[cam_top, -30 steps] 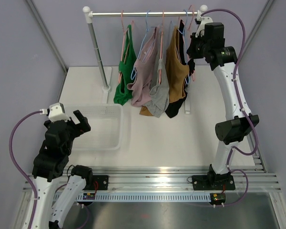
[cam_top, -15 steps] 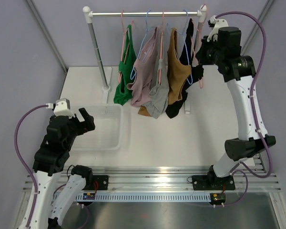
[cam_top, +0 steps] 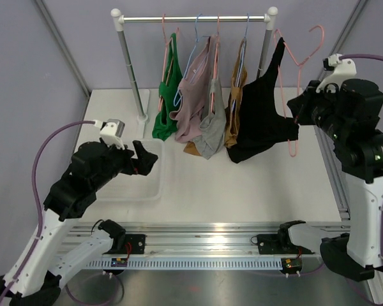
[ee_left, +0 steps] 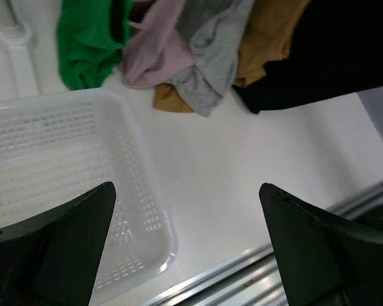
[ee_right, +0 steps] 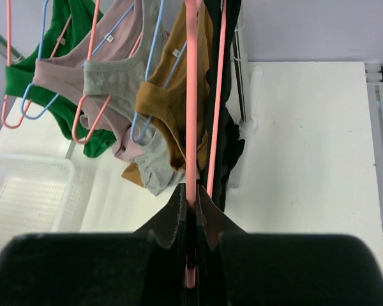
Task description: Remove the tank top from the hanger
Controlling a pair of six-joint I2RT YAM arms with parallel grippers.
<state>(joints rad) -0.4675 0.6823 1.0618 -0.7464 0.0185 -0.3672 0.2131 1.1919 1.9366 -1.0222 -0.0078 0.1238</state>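
**Right hand grips the pink hanger, black top on it, off the rail**

The right hand [ee_right: 191, 220] is pinched tight on the lower part of a thin pink hanger [ee_right: 191, 95], one finger pressed to each side. A black fabric tank top [cam_top: 262, 121] is draped on that hanger, spreading to the hand's left and slightly below it. The hanger's hook stands above the hand, off the rail. Farther to the hand's left, the white-posted metal clothes rail [cam_top: 191, 19] carries a mustard-brown top [cam_top: 233, 95], a grey top [cam_top: 212, 127], a mauve top [cam_top: 193, 105] and a green top [cam_top: 167, 95], all on hangers.

The left hand [ee_left: 188, 255] is spread wide with nothing between its fingers, hovering above the white counter [cam_top: 268, 185]. The white perforated plastic basket [ee_left: 147, 210] lies just beneath it and to its left.
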